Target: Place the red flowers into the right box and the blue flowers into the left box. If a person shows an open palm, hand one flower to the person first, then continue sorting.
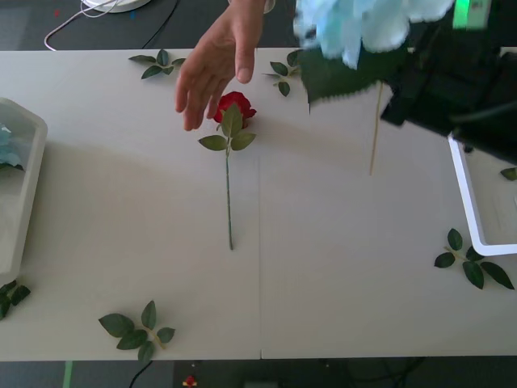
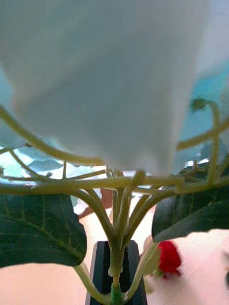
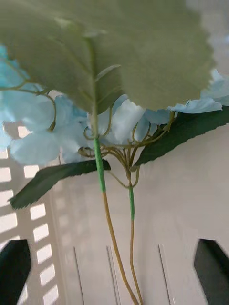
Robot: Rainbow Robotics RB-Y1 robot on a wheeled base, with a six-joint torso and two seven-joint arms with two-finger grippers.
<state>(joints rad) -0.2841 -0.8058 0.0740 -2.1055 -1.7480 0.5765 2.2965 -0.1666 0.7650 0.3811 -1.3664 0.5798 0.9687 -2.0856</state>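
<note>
While the right gripper (image 2: 116, 279) pinches a blue flower (image 1: 363, 24) stem, the left gripper (image 3: 114, 271) gapes inside the left box (image 1: 24, 194) over blue flowers (image 3: 71, 128).

Loose green leaf sprigs (image 1: 137, 331) lie scattered on the white table (image 1: 323, 275): near left, near right, far edge; a white cable (image 1: 77, 18) curls on the floor beyond.

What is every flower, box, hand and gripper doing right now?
Red rose: lying flat on the table.
Held blue flower: up in the air, stem pinched by the right gripper.
Other blue flowers: inside the left box.
Left gripper: open, in the left box.
Right box: on the table, inside mostly hidden.
Person's hand: open, reaching above the rose.
</note>
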